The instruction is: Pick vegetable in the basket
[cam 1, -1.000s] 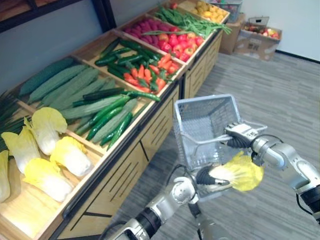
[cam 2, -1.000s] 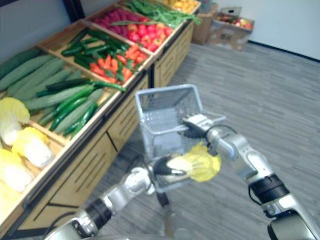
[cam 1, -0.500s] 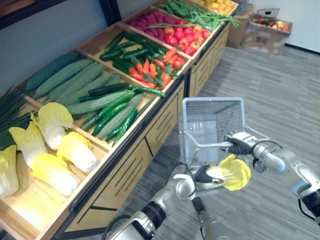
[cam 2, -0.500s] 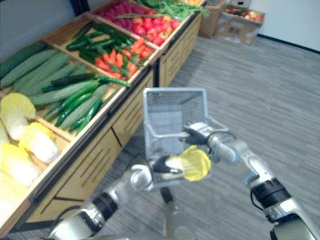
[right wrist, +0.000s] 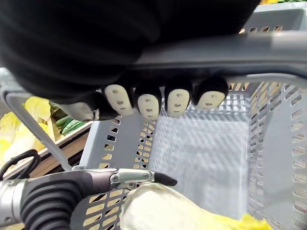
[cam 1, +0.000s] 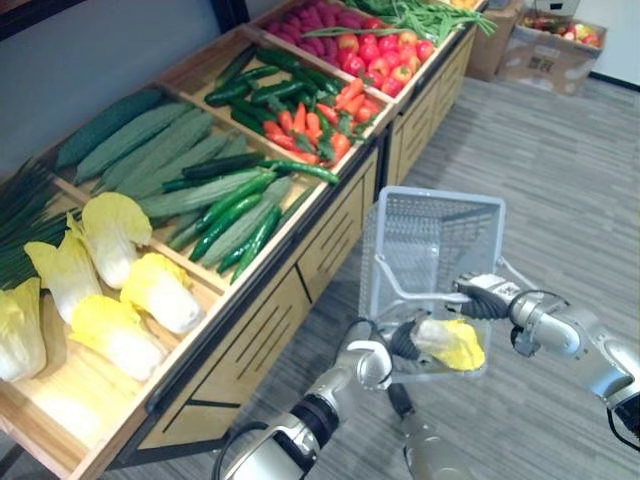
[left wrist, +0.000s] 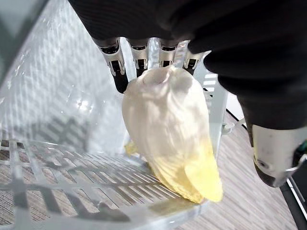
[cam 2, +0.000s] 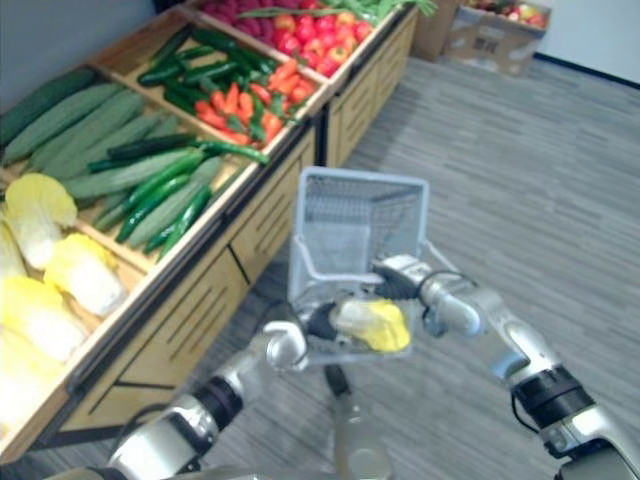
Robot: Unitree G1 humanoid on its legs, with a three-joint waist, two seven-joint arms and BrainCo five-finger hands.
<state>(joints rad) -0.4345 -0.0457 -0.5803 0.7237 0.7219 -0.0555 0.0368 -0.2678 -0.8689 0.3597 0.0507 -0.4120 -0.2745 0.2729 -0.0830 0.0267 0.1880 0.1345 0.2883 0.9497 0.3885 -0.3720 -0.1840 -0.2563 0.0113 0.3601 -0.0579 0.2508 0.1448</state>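
In the left eye view, the right hand [cam 1: 482, 298] is holding the basket [cam 1: 440, 225] out over the floor [cam 1: 560, 180] beside the vegetable stand [cam 1: 255, 335], its open top facing up so the left hand [cam 1: 398, 340] can reach in; that hand is letting go of a yellow cabbage [cam 1: 452, 343] at the near rim. In the right eye view, the cabbage is sitting partly inside the basket at its near end. In the left wrist view, the fingers [left wrist: 116, 67] are opening at the cabbage's white stem end, releasing it while the leafy tip is pointing down into the basket. In the right wrist view, the right hand's fingers [right wrist: 147, 103] are wrapping tightly round the handle [right wrist: 230, 52], probably to steady the basket for the drop.
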